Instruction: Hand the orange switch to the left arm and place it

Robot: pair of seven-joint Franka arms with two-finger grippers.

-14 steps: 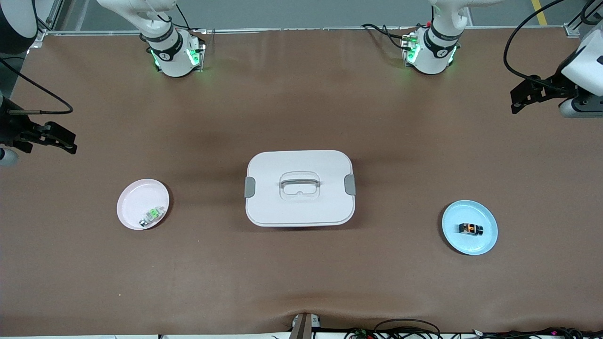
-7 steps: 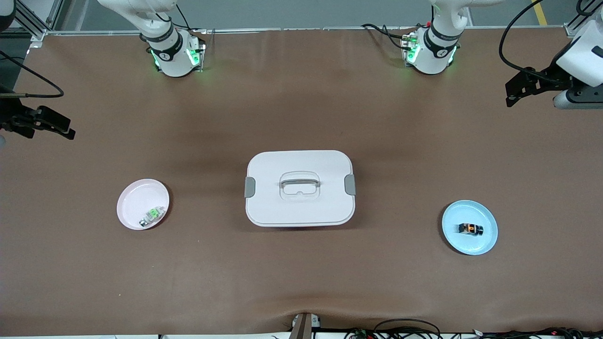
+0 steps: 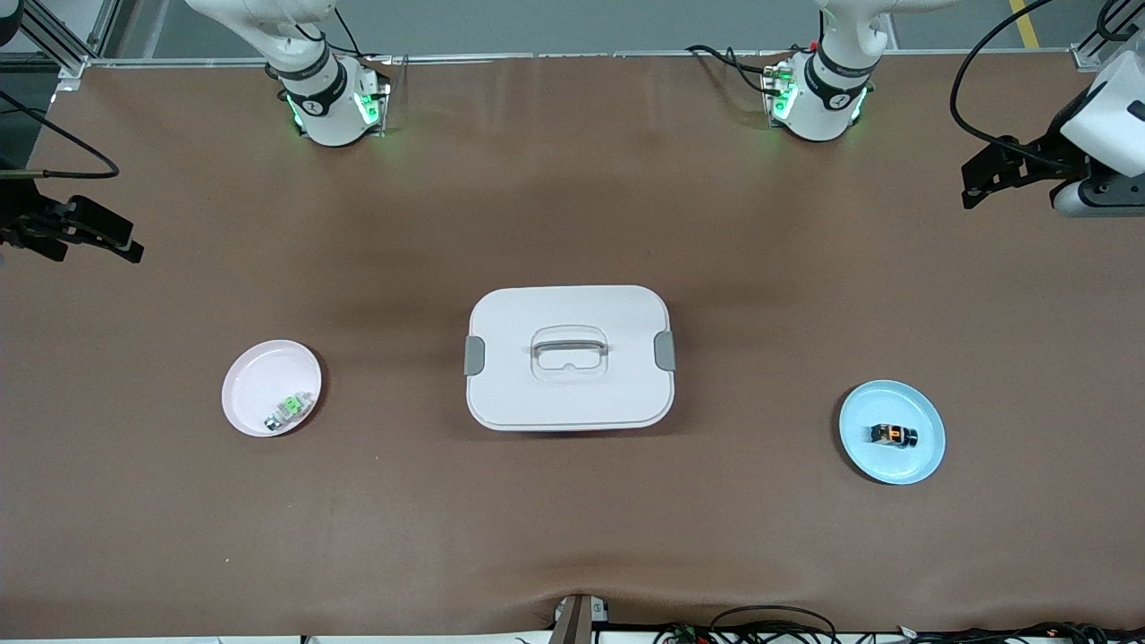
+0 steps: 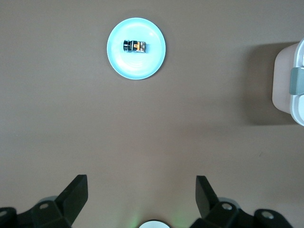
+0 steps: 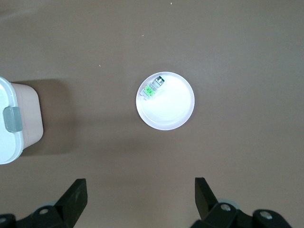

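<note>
On blue plate [image 3: 921,461] toward left arm's end of counter [image 3: 572,519], orange switch [image 3: 894,436] lies flat, long axis along counter's length. White box [image 3: 569,394] mid-counter. Left pincer [image 4: 141,195] and right pincer [image 5: 141,197] both spread wide, empty, high over counter ends.

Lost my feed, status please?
Left hand and right hand open, high, empty. Orange switch on blue plate. Box mid-table between plates.

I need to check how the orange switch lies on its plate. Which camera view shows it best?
The left wrist view: the orange switch lies centred on the blue plate, seen from straight above. The front view shows it smaller. The right wrist view misses it.
</note>
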